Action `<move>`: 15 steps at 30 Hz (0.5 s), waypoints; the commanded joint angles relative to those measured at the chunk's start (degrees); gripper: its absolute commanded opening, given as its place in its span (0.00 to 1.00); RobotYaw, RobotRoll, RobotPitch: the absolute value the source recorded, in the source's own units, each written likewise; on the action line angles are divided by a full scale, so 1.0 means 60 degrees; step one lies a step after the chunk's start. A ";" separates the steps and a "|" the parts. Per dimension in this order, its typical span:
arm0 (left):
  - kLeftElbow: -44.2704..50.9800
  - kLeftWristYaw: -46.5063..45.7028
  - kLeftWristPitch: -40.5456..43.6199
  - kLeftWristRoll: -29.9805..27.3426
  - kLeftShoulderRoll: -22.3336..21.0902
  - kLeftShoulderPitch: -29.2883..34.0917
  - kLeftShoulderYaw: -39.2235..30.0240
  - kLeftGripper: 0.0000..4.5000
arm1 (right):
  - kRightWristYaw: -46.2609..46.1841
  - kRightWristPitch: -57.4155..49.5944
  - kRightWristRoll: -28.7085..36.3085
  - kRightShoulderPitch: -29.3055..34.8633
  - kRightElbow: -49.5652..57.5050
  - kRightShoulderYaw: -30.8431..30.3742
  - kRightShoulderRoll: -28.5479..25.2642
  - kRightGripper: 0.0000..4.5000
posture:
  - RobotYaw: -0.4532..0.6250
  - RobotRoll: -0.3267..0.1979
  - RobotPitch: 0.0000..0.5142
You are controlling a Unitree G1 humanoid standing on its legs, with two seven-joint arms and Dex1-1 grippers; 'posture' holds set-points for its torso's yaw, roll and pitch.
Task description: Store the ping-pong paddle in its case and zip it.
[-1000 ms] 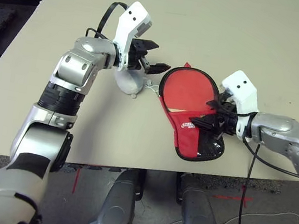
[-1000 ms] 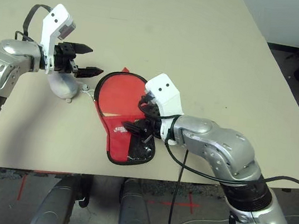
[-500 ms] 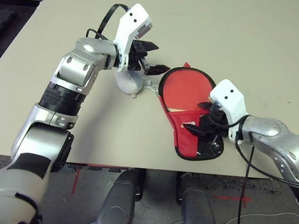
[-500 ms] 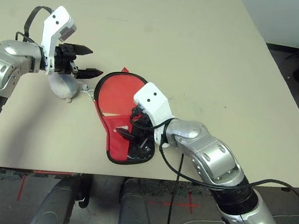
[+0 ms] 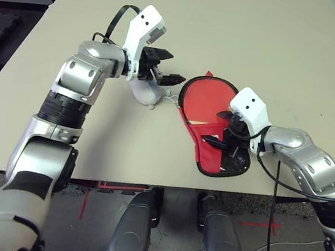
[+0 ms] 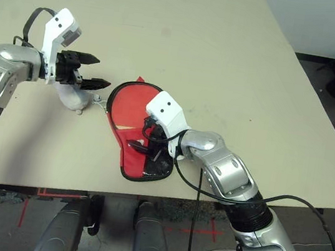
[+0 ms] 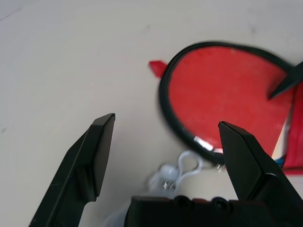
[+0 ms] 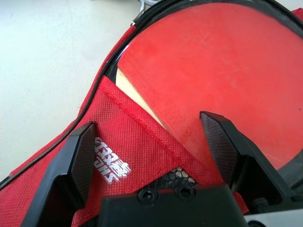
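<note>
Case with paddle inside, right gripper above

Case point(image 5: 208, 155) lies flat on the surface point(image 5: 274, 47), with its round end pointing away from me. The paddle point(image 8: 213, 71) sits inside: its red face fills the round section, and a pale wood edge shows where it enters the red pocket panel point(image 8: 123, 142) with the white logo. I cannot see the handle. Black mesh point(image 8: 173, 179) shows beside that panel. The round white object rests on the surface beside the case, joined to it by a white cord point(image 7: 191, 165).

My right gripper point(image 8: 147, 119) is over the case, fingers wide, one above the logo panel and one above the red face. My left gripper point(image 7: 168, 118) is above the surface near the round white object, fingers wide, holding nothing.
</note>
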State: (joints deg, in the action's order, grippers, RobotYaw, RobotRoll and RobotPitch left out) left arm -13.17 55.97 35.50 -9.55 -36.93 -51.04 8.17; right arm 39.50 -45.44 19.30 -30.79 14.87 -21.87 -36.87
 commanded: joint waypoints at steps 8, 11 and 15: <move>-0.0028 0.0538 0.0086 0.0394 -0.0245 0.0067 0.0594 1.00 | 0.0391 -0.0137 -0.0609 -0.0004 -0.1440 -0.0094 0.0036 1.00 | 0.40 0.62 0.44; 0.0023 0.0690 0.0311 0.0440 -0.0360 0.0040 0.0677 1.00 | 0.0473 -0.0081 -0.0688 -0.0120 -0.1645 -0.0049 0.0076 1.00 | 0.40 0.62 0.44; 0.0104 0.0838 0.0506 0.0691 -0.0658 -0.0081 0.0897 1.00 | 0.0583 0.0012 -0.0759 -0.0245 -0.1903 -0.0011 0.0147 1.00 | 0.41 0.62 0.45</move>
State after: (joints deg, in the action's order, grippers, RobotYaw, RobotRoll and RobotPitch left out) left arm -13.50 60.43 37.83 -6.52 -40.03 -51.07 12.40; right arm 43.49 -43.68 17.71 -33.72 7.90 -20.99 -35.66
